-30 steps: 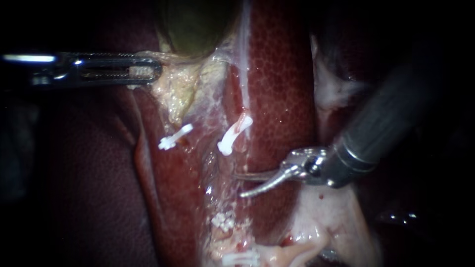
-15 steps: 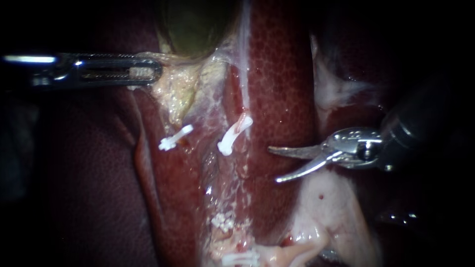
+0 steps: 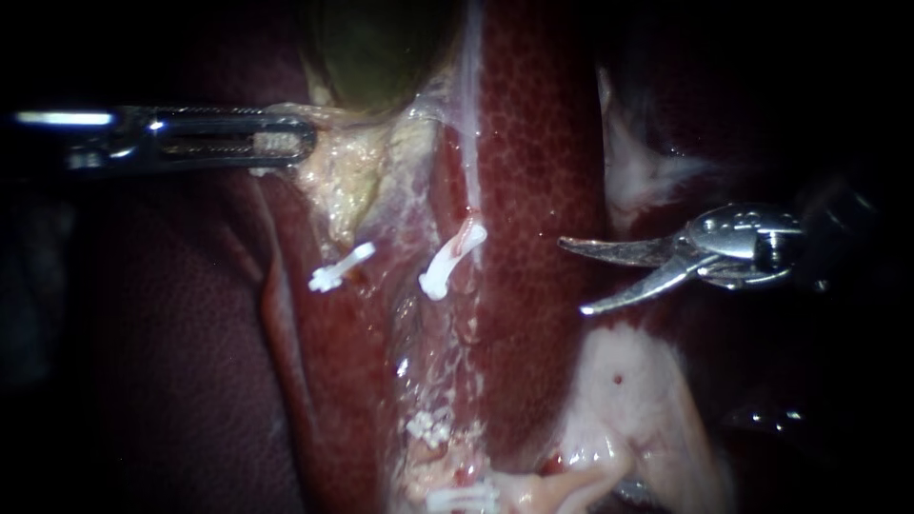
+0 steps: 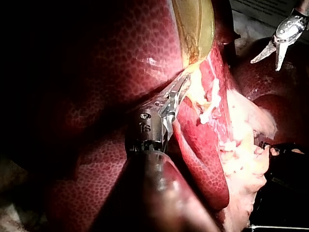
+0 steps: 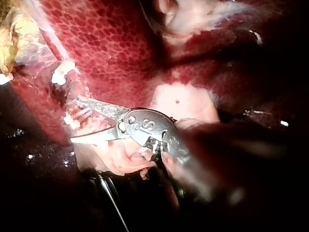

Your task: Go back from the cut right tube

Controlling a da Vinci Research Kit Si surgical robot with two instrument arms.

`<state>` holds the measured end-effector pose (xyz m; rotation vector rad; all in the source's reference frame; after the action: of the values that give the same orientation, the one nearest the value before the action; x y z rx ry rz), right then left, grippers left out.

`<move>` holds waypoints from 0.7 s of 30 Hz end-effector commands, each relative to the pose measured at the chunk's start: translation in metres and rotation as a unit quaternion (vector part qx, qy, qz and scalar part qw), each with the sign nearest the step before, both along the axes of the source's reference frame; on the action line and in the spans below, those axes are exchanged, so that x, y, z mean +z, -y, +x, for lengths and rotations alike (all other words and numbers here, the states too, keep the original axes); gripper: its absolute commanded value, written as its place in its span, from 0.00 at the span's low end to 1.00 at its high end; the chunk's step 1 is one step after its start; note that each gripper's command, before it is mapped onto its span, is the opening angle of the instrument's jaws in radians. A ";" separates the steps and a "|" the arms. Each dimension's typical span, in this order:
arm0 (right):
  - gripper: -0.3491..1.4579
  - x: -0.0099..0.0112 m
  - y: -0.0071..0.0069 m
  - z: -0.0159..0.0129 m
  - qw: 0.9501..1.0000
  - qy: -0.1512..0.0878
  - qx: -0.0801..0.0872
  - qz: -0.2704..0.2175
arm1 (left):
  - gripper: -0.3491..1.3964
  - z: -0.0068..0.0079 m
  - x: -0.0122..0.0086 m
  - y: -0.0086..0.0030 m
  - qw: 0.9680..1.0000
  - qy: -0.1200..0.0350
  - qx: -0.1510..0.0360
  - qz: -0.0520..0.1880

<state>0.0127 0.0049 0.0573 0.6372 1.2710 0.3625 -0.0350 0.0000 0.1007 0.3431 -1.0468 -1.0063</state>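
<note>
Right instrument [image 3: 572, 277] over the liver [image 3: 533, 143], claw spread wide, holding nothing, apart from the cut right tube [image 3: 469, 235] with its white clip [image 3: 438, 276], left instrument [image 3: 286, 140] claw pinching pale tissue [image 3: 343, 176] by the gallbladder [image 3: 381, 48]

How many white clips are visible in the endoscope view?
4: left upper clip, right upper clip beside it, a lower clip, and the lowest clip at the view's bottom edge. Tissue may hide more.

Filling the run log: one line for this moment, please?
right tool: open, clear of clips | left tool: shut on tissue
</note>
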 end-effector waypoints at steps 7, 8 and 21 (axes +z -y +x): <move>0.98 0.0001 0.0001 0.0000 1.000 0.001 0.001 0.000 | 0.09 -0.0025 0.0026 0.0022 1.000 -0.004 0.023 0.002; 0.98 0.0001 0.0001 0.0000 1.000 0.001 0.001 0.000 | 0.09 -0.0028 0.0029 0.0025 1.000 -0.005 0.024 0.005; 0.98 0.0001 0.0001 0.0000 1.000 0.001 0.001 0.000 | 0.09 -0.0044 0.0039 0.0034 0.999 -0.004 0.030 0.011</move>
<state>0.0127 0.0048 0.0574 0.6341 1.2692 0.3651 -0.0393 -0.0034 0.1046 0.3865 -1.0138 -0.9655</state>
